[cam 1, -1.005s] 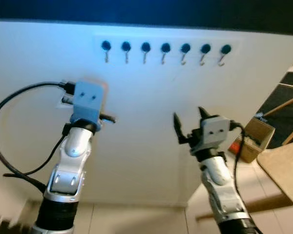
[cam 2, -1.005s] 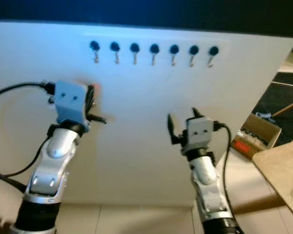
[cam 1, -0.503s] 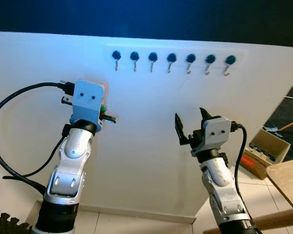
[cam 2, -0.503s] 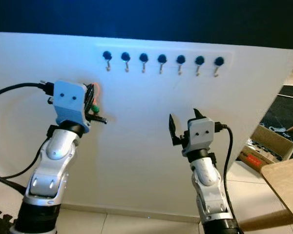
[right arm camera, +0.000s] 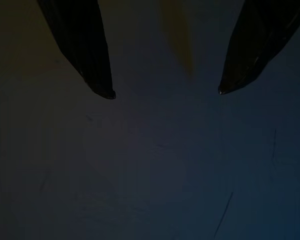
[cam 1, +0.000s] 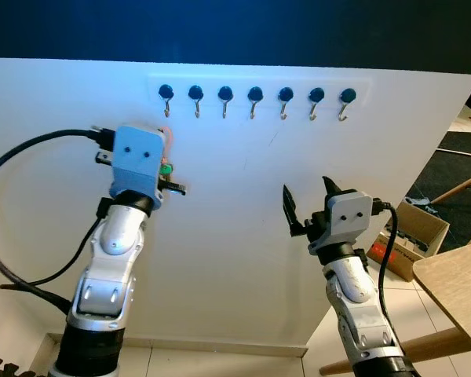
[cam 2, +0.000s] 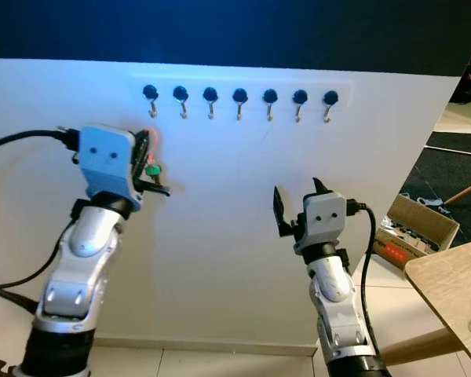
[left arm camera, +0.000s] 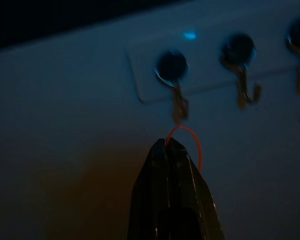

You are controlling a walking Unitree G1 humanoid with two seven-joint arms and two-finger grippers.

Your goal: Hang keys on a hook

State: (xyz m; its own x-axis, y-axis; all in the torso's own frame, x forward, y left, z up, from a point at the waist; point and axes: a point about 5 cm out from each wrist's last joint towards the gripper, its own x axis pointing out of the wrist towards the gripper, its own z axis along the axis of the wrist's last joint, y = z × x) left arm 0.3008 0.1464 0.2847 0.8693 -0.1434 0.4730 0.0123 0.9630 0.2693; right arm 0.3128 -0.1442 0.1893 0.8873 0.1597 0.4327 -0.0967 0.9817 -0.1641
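A row of several dark-capped metal hooks (cam 1: 253, 98) is fixed high on the white wall. My left gripper (left arm camera: 171, 142) is raised close to the wall and shut on the keys' thin orange ring (left arm camera: 196, 147). The ring sits just below the leftmost hook (left arm camera: 177, 102). In the eye views the orange ring and a green tag (cam 1: 166, 168) peek out beside the left wrist housing (cam 1: 137, 161), below the leftmost hook (cam 1: 166, 96). My right gripper (cam 1: 308, 198) is held lower at mid-wall, open, with nothing between its fingers (right arm camera: 97, 60).
A cardboard box (cam 1: 414, 236) stands on the tiled floor at the right. A wooden table corner (cam 1: 459, 275) juts in at lower right. A black cable (cam 1: 20, 169) loops left of my left arm. A dark mat edge (cam 1: 4, 367) lies at bottom left.
The whole view has shifted with the camera. My left gripper with the keys has come slightly closer under the leftmost hook. The right gripper has held its open pose.
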